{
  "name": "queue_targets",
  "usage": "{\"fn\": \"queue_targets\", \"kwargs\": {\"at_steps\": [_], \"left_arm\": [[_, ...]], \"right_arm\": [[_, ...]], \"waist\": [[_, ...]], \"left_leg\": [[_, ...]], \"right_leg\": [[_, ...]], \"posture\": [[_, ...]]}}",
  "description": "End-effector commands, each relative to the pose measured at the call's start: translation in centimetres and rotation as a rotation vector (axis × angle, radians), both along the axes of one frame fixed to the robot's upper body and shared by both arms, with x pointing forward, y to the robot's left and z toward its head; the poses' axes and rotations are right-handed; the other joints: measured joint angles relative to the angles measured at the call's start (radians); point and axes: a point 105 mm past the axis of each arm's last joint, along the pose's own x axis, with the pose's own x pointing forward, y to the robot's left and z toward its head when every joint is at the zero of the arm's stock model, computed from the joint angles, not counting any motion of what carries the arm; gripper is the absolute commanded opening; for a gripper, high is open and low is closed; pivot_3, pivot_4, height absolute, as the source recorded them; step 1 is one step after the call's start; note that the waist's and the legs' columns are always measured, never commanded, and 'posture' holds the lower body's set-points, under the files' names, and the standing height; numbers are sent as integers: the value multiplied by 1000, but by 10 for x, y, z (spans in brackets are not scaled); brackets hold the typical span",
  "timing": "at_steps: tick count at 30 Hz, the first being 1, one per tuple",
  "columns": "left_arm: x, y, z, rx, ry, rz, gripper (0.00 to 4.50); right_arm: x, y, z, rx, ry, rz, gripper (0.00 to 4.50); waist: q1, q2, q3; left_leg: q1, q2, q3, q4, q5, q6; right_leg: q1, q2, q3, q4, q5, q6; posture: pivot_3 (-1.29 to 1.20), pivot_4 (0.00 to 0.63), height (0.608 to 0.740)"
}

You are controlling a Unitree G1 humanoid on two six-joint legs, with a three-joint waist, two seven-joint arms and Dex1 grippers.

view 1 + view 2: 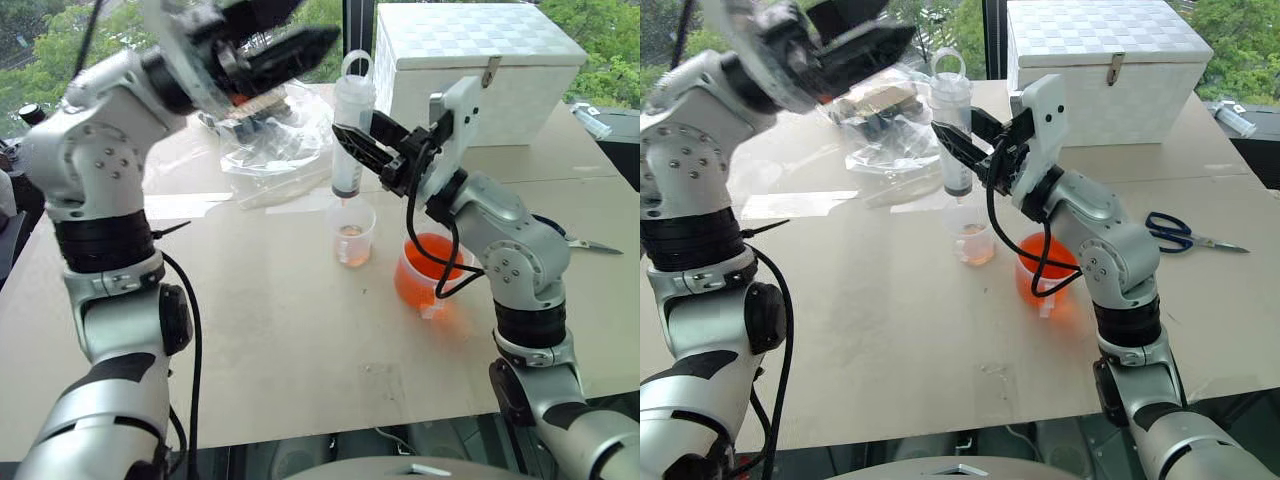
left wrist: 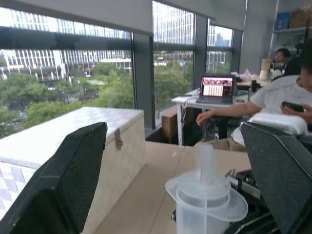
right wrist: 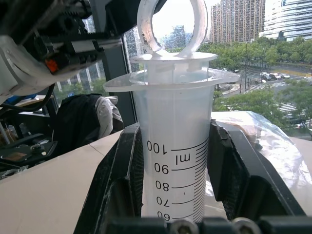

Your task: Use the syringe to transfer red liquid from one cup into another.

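My right gripper (image 1: 352, 148) is squeezed on the syringe (image 1: 350, 135), which I think is light, hard and slippery, so I hold its fat middle.

The large clear plastic syringe (image 3: 173, 161) carries black printed graduation lines and numerals on its translucent barrel, and its ring-topped plunger is milky white. The wider clear handled measuring cup (image 1: 428, 270) glows with translucent orange-red liquid (image 1: 430, 262), while the small plain clear cup (image 1: 352, 232) shows only a pale orange tint at its bottom. On the tan worktop (image 1: 300, 340), the white box (image 1: 470, 60) at the far edge has a woven checker pattern, and the scissors (image 1: 1180, 233) near the right edge have blue handles.
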Motion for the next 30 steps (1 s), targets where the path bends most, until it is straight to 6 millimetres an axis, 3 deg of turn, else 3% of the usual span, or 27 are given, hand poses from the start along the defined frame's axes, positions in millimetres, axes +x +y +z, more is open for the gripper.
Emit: {"fn": "queue_targets", "kwargs": {"at_steps": [1, 8, 12, 15, 17, 21, 23, 26, 30], "left_arm": [[-12, 23, 23, -73, -67, 43, 4442], [-6, 43, -25, 86, 57, 182, 4442], [-31, 47, -64, 240, 145, 168, 4442], [-36, 63, -82, 281, 206, 234, 4442], [-44, 69, -101, 338, 251, 244, 4442], [-66, 71, -140, 447, 311, 235, 4442], [-74, 75, -169, 493, 357, 259, 4442], [-84, 80, -207, 573, 423, 294, 4442], [-85, 90, -237, 653, 424, 384, 4442]], "right_arm": [[-7, -10, 19, 70, -36, 11, 1423], [-4, -61, 46, 122, 5, -58, 1423], [-8, -117, 69, 47, 76, -117, 1423], [-15, -150, 67, -66, 212, -147, 1423], [-18, -171, 56, -154, 309, -195, 1423], [-23, -211, 15, -346, 560, -335, 1423], [-23, -225, -17, -426, 680, -381, 1423], [-24, -231, -65, -577, 788, -411, 1423], [-14, -230, -112, -643, 845, -450, 1423]], "waist": [[-1, 0, 0], [3, 0, 1], [4, 0, 1], [8, 0, 2], [8, 0, 2], [3, 1, 2], [4, 1, 2], [4, 1, 1], [8, 1, 1]], "left_leg": [[0, 0, 0, 0, 0, 0], [0, 0, 0, 0, 0, 0], [0, 0, 0, -2, 0, 0], [0, 0, 1, -5, 0, 0], [1, 0, 0, -9, 0, 0], [2, 1, 3, -13, 0, 0], [1, 1, 3, -13, 0, 0], [1, 2, 4, -13, 0, 1], [2, 2, 4, -13, -3, 4]], "right_leg": [[0, -1, 0, 0, 0, 0], [0, -2, 0, 0, 0, 0], [0, -3, 1, -1, 0, 0], [1, -5, 2, -2, 0, 0], [1, -5, 2, -9, 0, -1], [1, -4, 5, -13, 0, -1], [1, -4, 5, -14, 0, -1], [1, -4, 6, -15, 0, -1], [1, -5, 6, -13, 0, -1]], "posture": [[0, 150, 740], [0, 150, 740], [0, 150, 740], [0, 150, 740], [0, 150, 740], [0, 150, 740], [0, 150, 740], [0, 150, 740], [0, 150, 740]]}}
